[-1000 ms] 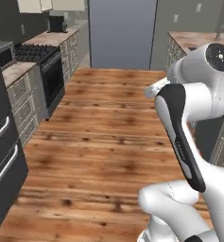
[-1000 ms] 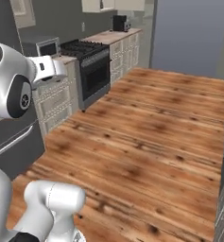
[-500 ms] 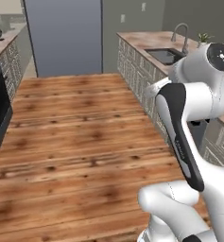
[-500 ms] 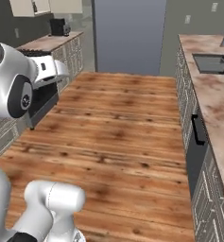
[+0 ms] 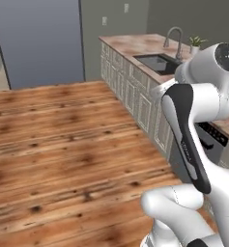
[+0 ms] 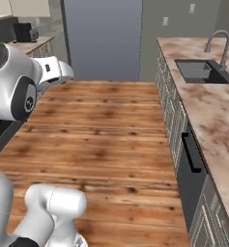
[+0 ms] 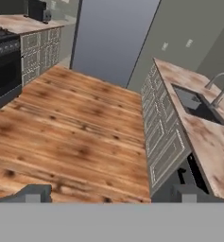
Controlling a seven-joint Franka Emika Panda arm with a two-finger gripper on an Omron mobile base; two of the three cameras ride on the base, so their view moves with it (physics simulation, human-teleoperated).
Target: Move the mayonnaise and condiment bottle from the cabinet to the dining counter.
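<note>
End effector (image 7: pixel 108 196) spread wide, empty, held above wooden floor (image 7: pixel 71 137). Beyond, on the right, marbled counter (image 6: pixel 210 120) on cream drawers (image 5: pixel 135 94), running lengthwise away from the base. Sink (image 6: pixel 198 70) set in it, basin contents indiscernible; faucet (image 6: pixel 217 41) behind. Stove (image 7: pixel 4 66) far left.

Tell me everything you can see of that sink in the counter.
The sink is a dark rectangular basin sunk into a pink-brown marbled counter. A curved grey faucet arches behind it. Cream panelled cabinet doors run below the counter. A small potted plant stands beyond the faucet. Nothing shows inside the basin.
</note>
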